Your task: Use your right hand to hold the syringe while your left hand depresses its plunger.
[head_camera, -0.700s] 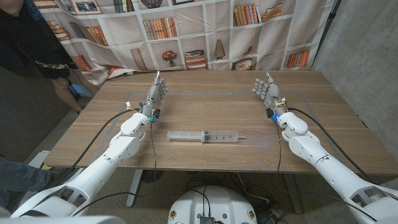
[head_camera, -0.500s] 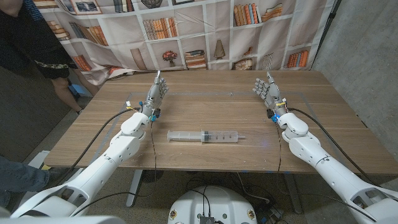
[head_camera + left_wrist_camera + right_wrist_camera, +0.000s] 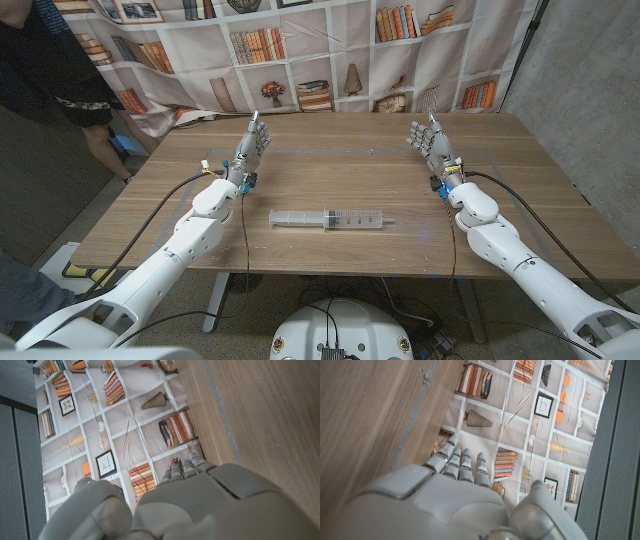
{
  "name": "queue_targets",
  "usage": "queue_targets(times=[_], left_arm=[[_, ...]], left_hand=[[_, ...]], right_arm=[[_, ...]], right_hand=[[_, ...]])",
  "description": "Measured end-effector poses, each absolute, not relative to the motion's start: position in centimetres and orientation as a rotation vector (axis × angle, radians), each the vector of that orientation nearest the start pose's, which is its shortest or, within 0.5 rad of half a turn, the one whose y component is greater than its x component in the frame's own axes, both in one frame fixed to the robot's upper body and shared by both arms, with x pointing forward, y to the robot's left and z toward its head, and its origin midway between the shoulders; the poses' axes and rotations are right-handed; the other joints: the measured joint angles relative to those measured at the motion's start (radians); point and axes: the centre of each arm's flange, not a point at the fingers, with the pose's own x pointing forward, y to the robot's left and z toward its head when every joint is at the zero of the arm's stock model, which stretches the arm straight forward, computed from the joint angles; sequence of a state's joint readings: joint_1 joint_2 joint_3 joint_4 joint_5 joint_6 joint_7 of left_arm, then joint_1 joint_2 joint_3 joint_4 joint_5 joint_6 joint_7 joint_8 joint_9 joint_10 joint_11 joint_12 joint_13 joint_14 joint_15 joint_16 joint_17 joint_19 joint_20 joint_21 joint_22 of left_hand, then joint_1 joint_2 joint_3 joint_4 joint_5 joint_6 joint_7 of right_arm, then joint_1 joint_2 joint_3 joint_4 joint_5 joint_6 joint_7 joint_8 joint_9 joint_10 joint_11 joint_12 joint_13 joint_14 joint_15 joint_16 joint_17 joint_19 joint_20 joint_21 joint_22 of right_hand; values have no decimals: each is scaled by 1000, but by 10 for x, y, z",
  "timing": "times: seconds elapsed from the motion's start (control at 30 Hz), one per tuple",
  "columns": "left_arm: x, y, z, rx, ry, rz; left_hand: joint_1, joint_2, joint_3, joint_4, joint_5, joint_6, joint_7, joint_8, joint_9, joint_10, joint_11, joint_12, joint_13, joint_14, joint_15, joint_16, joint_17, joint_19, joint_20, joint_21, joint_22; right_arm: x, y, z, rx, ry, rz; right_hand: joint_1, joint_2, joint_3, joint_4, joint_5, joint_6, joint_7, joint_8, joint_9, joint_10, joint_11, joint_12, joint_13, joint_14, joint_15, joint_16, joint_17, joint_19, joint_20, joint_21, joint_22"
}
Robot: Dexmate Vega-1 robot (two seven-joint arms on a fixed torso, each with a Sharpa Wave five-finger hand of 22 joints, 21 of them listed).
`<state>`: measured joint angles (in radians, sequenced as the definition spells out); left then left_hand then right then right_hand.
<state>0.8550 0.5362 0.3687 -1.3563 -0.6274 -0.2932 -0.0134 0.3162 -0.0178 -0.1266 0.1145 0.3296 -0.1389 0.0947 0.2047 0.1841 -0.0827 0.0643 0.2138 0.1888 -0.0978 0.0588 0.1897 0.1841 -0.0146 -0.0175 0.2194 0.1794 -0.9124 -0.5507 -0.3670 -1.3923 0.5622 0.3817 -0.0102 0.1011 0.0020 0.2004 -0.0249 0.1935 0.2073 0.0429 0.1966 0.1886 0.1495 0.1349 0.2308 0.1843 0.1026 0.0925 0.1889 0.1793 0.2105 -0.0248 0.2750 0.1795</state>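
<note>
Lying mid-table — one syringe [image 3: 330, 218] between two empty hands.

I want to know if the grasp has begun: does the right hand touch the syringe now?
Apart. The head view shows the right hand raised near the table's far right side, with bare wood between it and the syringe lying at the middle.

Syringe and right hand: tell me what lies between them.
Bare wooden table between the syringe and the right hand, seen in the head view.
</note>
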Motion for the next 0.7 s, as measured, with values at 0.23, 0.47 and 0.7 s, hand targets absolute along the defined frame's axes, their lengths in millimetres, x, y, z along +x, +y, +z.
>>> queue_targets(times=[0.23,0.47,0.7], left_arm=[[638,287,-18,10,-623,-207],[636,286,-19,18,-612,-195],[633,282,-20,24,-608,-191]], left_hand=[[8,8,-4,-4,0,18,0,0,0,15,0,6,0,19,-1,7,0,9,2,1,0],[12,12,-4,-4,0,25,-4,6,0,27,-2,6,0,27,-2,7,0,13,5,1,0],[18,18,-4,-5,0,36,0,6,-3,36,0,14,0,35,0,7,0,22,3,1,0]], right_arm=[[617,-284,-27,-79,-711,226],[614,-285,-27,-99,-716,250],[609,-284,-27,-115,-723,280]], right_hand=[[0,0,4,-4,0,4,4,0,0,3,0,0,0,0,0,0,0,7,7,0,0],[5,-5,4,-4,0,9,-2,0,0,8,6,0,0,0,0,0,0,12,1,0,0],[10,0,1,-7,0,9,-2,0,0,14,1,0,0,5,5,0,0,12,1,0,0]])
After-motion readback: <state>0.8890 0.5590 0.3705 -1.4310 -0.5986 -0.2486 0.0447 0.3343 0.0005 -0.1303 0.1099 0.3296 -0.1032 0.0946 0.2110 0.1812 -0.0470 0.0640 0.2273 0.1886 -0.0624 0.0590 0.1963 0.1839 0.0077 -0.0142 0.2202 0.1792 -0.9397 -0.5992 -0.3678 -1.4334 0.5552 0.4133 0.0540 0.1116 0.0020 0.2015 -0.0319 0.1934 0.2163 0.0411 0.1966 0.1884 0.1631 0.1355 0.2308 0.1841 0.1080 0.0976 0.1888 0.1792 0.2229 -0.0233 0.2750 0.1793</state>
